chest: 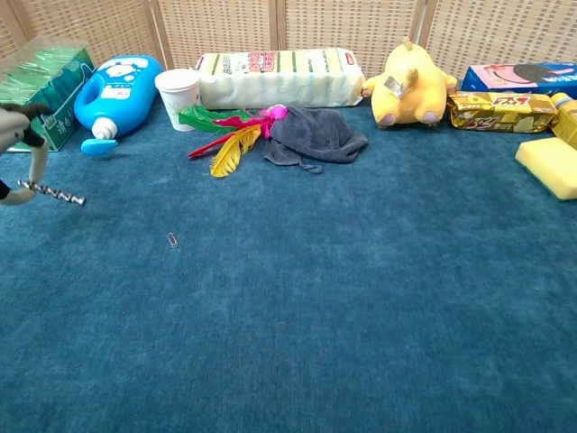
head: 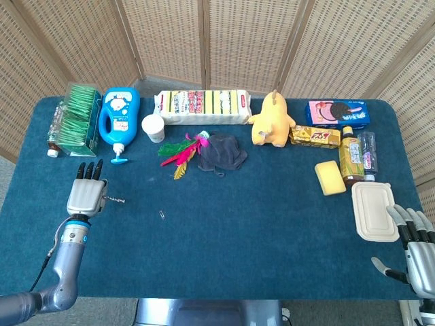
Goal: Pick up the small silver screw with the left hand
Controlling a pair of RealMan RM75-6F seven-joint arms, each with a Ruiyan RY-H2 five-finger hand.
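Observation:
The small silver screw (head: 115,200) (chest: 54,192) sticks out sideways from my left hand (head: 86,192) (chest: 18,158), pinched at one end and lifted clear of the blue cloth at the table's left side. The chest view shows the screw hanging above the surface with its free end pointing right and slightly down. My right hand (head: 416,246) is held above the table's front right corner with fingers spread and nothing in it.
A paper clip (head: 162,214) lies just right of the left hand. Behind stand a green box (head: 73,119), blue bottle (head: 119,117), white cup (head: 153,127), feathers (head: 178,153), grey cloth (head: 221,151) and yellow plush (head: 272,121). A white lidded container (head: 374,210) sits by the right hand.

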